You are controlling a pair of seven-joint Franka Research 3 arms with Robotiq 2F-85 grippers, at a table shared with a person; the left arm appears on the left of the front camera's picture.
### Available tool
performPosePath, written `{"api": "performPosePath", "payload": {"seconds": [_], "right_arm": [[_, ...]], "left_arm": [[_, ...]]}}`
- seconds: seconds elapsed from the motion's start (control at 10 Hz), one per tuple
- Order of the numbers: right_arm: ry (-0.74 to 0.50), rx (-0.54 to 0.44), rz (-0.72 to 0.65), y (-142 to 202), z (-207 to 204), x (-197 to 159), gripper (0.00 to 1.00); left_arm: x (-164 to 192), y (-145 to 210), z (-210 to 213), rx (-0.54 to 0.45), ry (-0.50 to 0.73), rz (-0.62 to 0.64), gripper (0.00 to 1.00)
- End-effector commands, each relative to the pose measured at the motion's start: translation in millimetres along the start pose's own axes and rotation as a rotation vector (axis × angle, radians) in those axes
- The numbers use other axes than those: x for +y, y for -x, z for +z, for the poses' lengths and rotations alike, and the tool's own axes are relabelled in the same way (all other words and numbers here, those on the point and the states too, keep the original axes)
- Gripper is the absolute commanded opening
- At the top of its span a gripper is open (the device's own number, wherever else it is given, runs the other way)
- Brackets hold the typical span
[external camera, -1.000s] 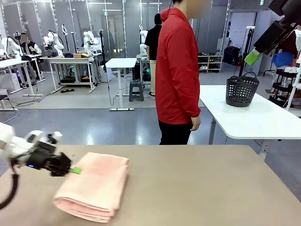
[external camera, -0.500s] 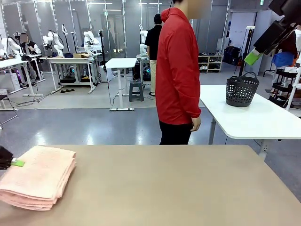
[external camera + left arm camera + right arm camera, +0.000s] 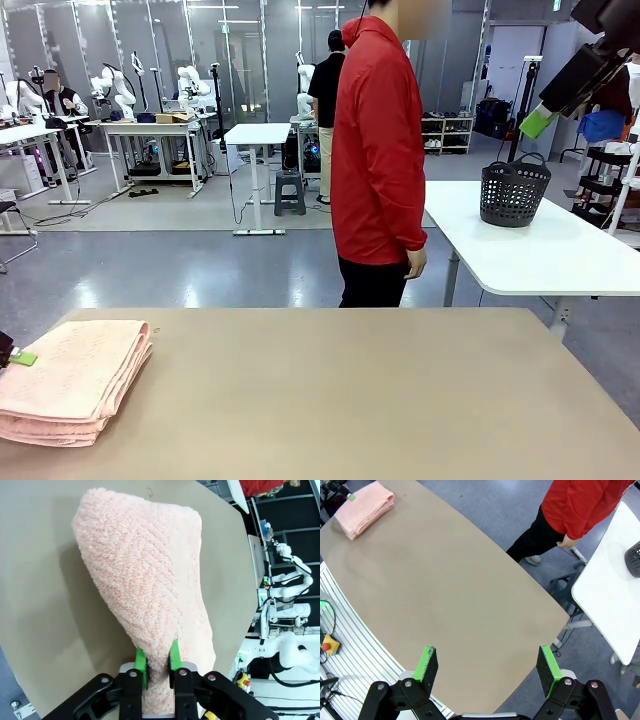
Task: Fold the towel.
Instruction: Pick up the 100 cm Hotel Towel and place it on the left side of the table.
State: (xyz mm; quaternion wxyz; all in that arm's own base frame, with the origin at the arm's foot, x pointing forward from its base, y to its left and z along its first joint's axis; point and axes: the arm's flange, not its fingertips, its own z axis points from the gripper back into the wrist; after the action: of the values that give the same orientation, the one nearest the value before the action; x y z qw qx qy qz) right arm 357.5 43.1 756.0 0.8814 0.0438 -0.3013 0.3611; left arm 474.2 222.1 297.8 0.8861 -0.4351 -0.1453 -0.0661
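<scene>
Tan table (image 3: 400, 400): folded towel (image 3: 150, 590) pinched by left gripper (image 3: 157, 662); right gripper (image 3: 487, 667) spread, empty

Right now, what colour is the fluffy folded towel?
Light salmon-pink terry-cloth towel; the left wrist view shows it best.

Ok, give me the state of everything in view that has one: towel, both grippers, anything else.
towel: folded into a layered stack, lying flat at the table's left edge.
left gripper: green pads close together with a fold of the towel's edge between them.
right gripper: open wide, nothing between the pads, held high above the table.
black basket: upright on the white table behind.
</scene>
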Motion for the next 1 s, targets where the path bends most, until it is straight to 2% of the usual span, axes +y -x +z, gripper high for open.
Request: {"api": "performPosePath", "payload": {"seconds": [0.0, 0.1, 0.3, 0.4, 0.5, 0.6, 0.8, 0.9], "right_arm": [[-0.001, 0.003, 0.004, 1.2, 1.3, 0.0, 1.0], [-0.001, 0.003, 0.004, 1.2, 1.3, 0.0, 1.0], [-0.001, 0.003, 0.004, 1.2, 1.3, 0.0, 1.0], [-0.001, 0.003, 0.004, 1.2, 1.3, 0.0, 1.0], [-0.001, 0.003, 0.004, 1.2, 1.3, 0.0, 1.0], [-0.001, 0.003, 0.004, 1.2, 1.3, 0.0, 1.0], [-0.001, 0.003, 0.004, 1.2, 1.3, 0.0, 1.0], [-0.001, 0.003, 0.004, 1.2, 1.3, 0.0, 1.0]], "left_arm": [[-5.7, -3.3, 11.8, 0.0, -0.02, -0.048, 0.8], [-7.3, -1.8, 14.7, 0.003, -0.027, -0.051, 1.0], [-13.4, -0.3, 20.3, 0.002, -0.111, -0.077, 1.0], [-26.5, -0.3, 26.9, -0.021, -0.18, -0.125, 0.87], [-49.8, 0.3, 36.0, -0.034, -0.208, -0.163, 0.96], [-70.6, 3.0, 40.2, -0.035, -0.195, -0.184, 1.0], [-97.4, 8.1, 39.3, -0.04, -0.207, -0.206, 1.0], [-106.7, 10.9, 38.1, -0.032, -0.225, -0.179, 1.0]]}}
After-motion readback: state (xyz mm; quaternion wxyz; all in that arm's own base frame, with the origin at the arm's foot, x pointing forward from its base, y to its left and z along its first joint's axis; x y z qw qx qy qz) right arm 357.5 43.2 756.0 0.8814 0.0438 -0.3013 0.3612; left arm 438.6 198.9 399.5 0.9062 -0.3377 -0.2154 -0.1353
